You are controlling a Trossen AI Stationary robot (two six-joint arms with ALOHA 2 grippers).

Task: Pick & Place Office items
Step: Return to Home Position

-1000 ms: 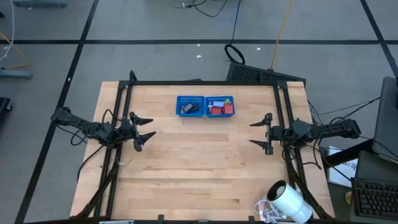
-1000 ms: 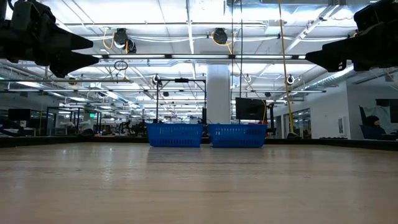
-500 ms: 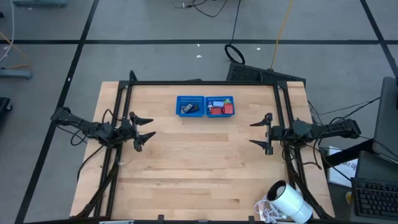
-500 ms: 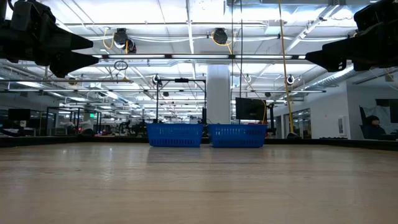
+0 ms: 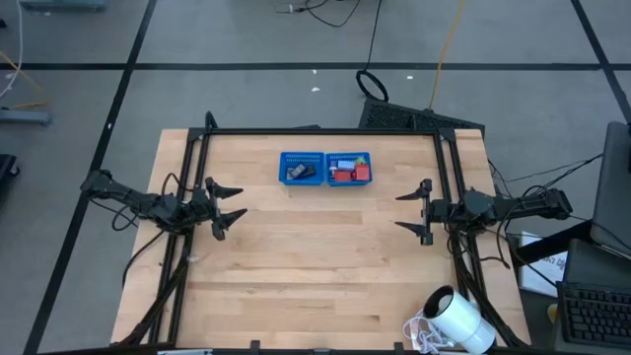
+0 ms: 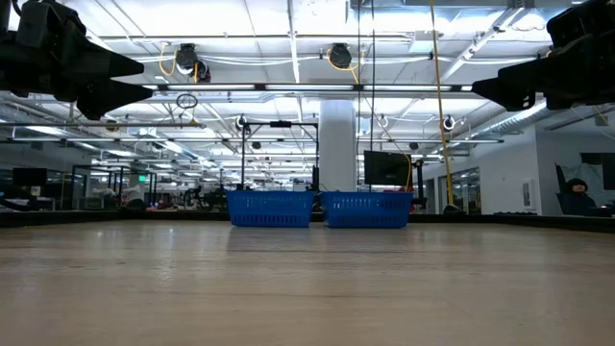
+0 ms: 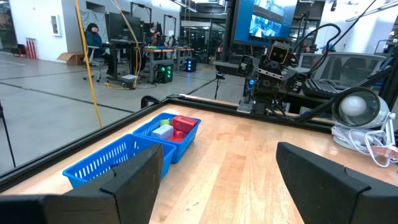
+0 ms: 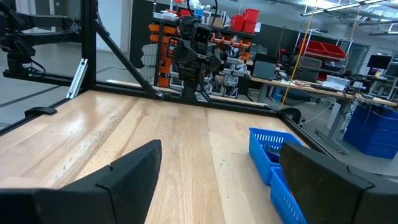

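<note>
- The left gripper point(image 5: 237, 200) hangs over the table's left side. Its fingers are spread wide with nothing between them.
- The right gripper point(image 5: 402, 211) faces it from the right side, fingers just as wide apart and empty. Only bare table point(image 5: 315, 266) lies between the two pairs of fingertips.
- Back behind the right fingertips, by the table's near corner, lies a white cylinder point(image 5: 463, 320), well apart from everything else.
- Well beyond both pairs of fingertips, toward the far edge and between the arms, stand two blue mesh baskets side by side.
- Every one of the office items point(image 5: 335, 173) I can make out is inside them. The dark pieces point(image 5: 299, 173) are in the basket nearer the left fingers. The red blocks point(image 7: 182, 122) and a pale piece point(image 7: 163, 131) are in the one nearer the right fingers.
- These look like small, rigid, light pieces with smooth plastic faces that could slip. Any regrasp is best made from above, across two flat opposite sides, since the mesh walls crowd the fingers.
- Against the frames a second and half a second ago, nothing differs. Both arms hold the same pose and the baskets' contents lie unchanged, so I judge the arms to be parked.
</note>
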